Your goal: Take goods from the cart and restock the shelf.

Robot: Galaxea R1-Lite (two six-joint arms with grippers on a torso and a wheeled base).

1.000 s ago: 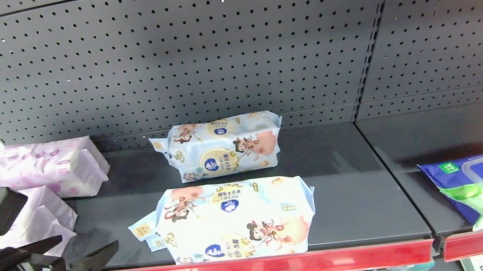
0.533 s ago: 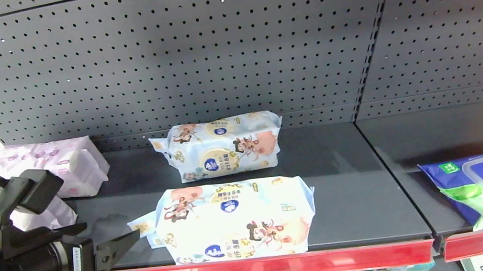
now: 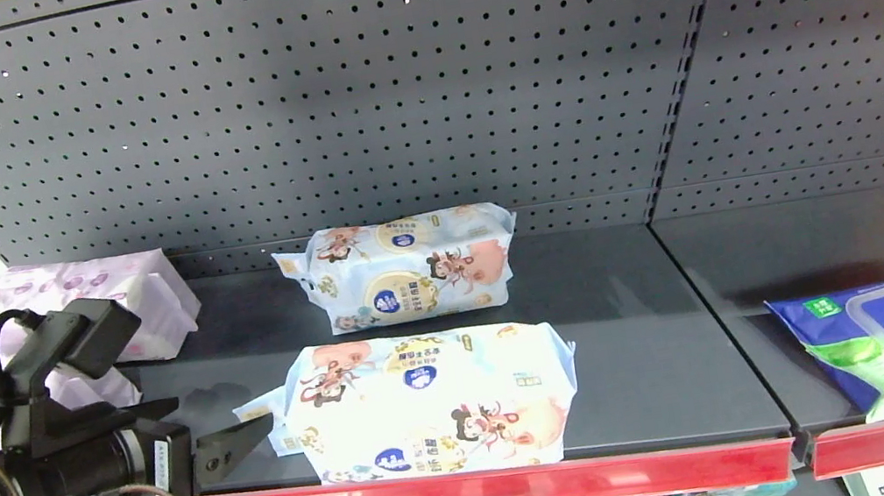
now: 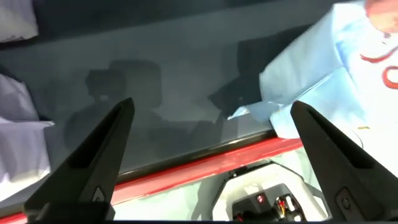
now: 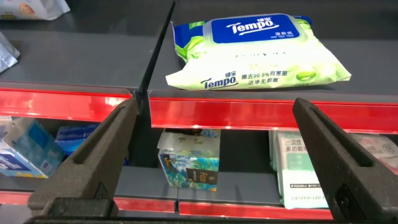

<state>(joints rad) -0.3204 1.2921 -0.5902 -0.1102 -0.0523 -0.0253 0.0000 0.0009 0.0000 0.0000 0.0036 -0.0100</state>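
Left gripper (image 3: 225, 415): jaws spread wide and empty; it sits at the shelf's front left, over the red lip (image 3: 480, 490), with one fingertip just beside the front pack's crimped end flap.
Right gripper (image 5: 214, 102): jaws wide and empty, outside the red lip, facing the wipes pack (image 5: 258, 50).
Front pack (image 3: 431, 405): cartoon-print, lying flat, its near edge at the red lip.
Rear pack (image 3: 405, 269): same print, close to the pegboard wall (image 3: 383, 98), apart from the front pack.
Pink packs (image 3: 105, 306): one in front of the other at the shelf's left end, beside the left gripper.
Shelf (image 3: 654, 356): bare dark surface runs right of both cartoon packs to the divider seam, and a narrow bare band lies between them.
Left gap: bare shelf shows between the pink packs and the front pack's flap (image 4: 273, 93).
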